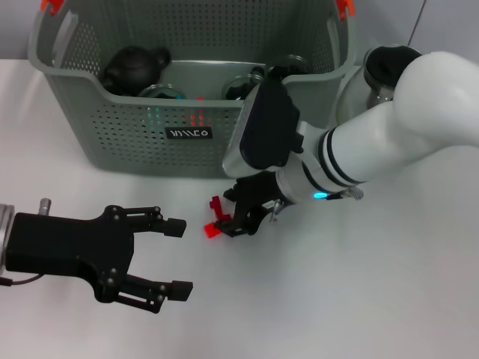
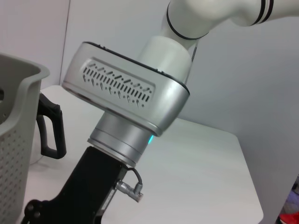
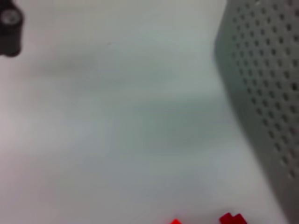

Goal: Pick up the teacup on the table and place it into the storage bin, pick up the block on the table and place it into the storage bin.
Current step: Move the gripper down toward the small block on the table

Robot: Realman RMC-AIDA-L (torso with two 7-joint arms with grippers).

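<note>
The jaws of the left gripper (image 1: 179, 256) stand wide apart with nothing between them, well above the white worktop (image 1: 389, 299) near its front edge on the robot's left; those of the right gripper (image 1: 238, 217) are in view and stand part open, but I cannot tell whether they are closed on anything. The right gripper is down at the worktop just in front of the storage bin (image 1: 127, 142), and the red block (image 1: 215, 217) lies at its tip, touching or nearly touching the black fingers; the right wrist view shows only bits of two separate red things at the frame edge, beside the bin's perforated wall. The grey-green bin stands at the back of the worktop, its front wall close behind the right wrist. Inside it sit a dark teapot (image 1: 133, 66) toward the left and a few round glass-like pieces (image 1: 243, 84) toward the middle; a teacup cannot be made out for sure. Open worktop lies between the two grippers, and a broad bare stretch runs to the right and front of the right arm
</note>
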